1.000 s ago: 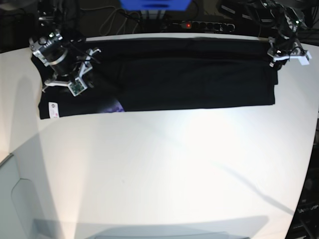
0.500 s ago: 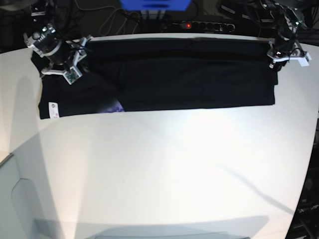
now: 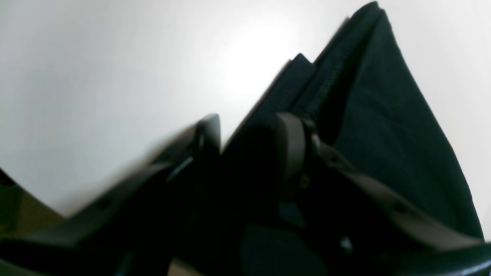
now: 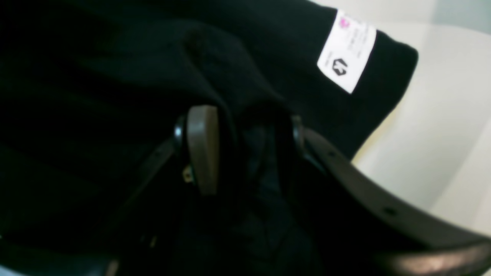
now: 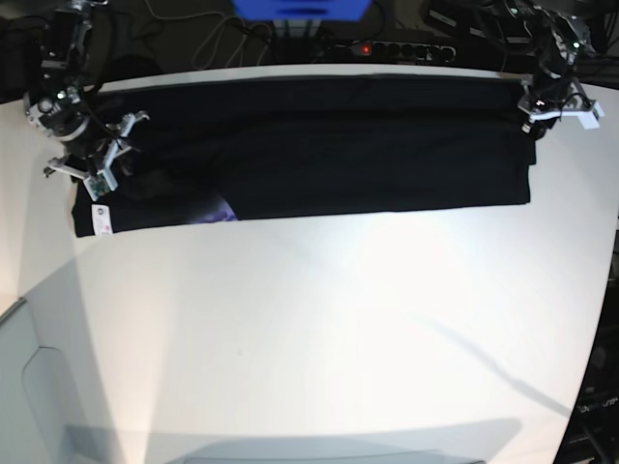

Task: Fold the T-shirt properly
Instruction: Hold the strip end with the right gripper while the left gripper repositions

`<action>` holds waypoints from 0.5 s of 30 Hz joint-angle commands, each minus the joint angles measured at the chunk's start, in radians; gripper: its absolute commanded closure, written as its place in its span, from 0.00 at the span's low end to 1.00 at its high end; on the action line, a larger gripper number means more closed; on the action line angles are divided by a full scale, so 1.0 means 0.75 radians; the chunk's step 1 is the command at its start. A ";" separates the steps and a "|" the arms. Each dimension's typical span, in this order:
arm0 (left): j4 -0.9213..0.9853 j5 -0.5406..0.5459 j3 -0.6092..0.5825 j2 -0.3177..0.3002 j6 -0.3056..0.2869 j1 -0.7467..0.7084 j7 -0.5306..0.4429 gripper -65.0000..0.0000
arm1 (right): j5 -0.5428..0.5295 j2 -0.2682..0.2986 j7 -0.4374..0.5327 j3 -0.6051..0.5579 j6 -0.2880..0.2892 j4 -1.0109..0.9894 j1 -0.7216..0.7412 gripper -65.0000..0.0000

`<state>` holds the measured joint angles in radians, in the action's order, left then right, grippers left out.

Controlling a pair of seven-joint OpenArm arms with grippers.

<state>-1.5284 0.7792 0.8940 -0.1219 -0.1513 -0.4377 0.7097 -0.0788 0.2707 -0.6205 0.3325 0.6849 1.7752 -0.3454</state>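
Observation:
The black T-shirt (image 5: 319,145) lies as a long folded band across the far part of the white table (image 5: 309,338). Its white tag (image 5: 102,215) and a bit of purple print (image 5: 218,210) show at the near left edge. My right gripper (image 5: 89,162) is at the shirt's left end. In the right wrist view the right gripper (image 4: 249,145) has a raised fold of the shirt (image 4: 115,76) between its fingers, with the tag (image 4: 347,57) just beyond. My left gripper (image 5: 534,114) is at the far right corner. In the left wrist view the left gripper (image 3: 249,142) is part open around the shirt's edge (image 3: 383,126).
A power strip with a red light (image 5: 392,48), cables and a blue object (image 5: 300,8) sit behind the table's far edge. The table's edge curves in at the near left (image 5: 19,309) and runs down the right side (image 5: 604,290).
My right gripper has moved from the shirt's upper left area out and down to the left end near the tag. The left gripper has stayed at the right corner.

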 commanded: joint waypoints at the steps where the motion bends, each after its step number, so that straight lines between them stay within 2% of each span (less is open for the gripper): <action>1: -0.011 -0.009 0.002 -0.010 0.006 -0.015 0.029 0.64 | -0.006 0.015 0.022 0.006 0.018 0.020 0.001 0.66; 8: -0.068 -0.005 0.010 0.000 0.006 -0.041 0.029 0.62 | -0.009 -0.043 0.030 0.004 0.018 -0.046 0.003 0.66; 15: -0.128 -0.003 0.000 0.024 0.004 -0.056 0.029 0.26 | -0.009 -0.051 0.032 -0.058 0.018 -0.054 0.001 0.66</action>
<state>-1.6081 0.7689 0.8921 -0.0963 -0.1501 -0.4732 0.7349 -0.0757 0.2256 -0.6056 0.2871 0.6846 1.7222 -0.3466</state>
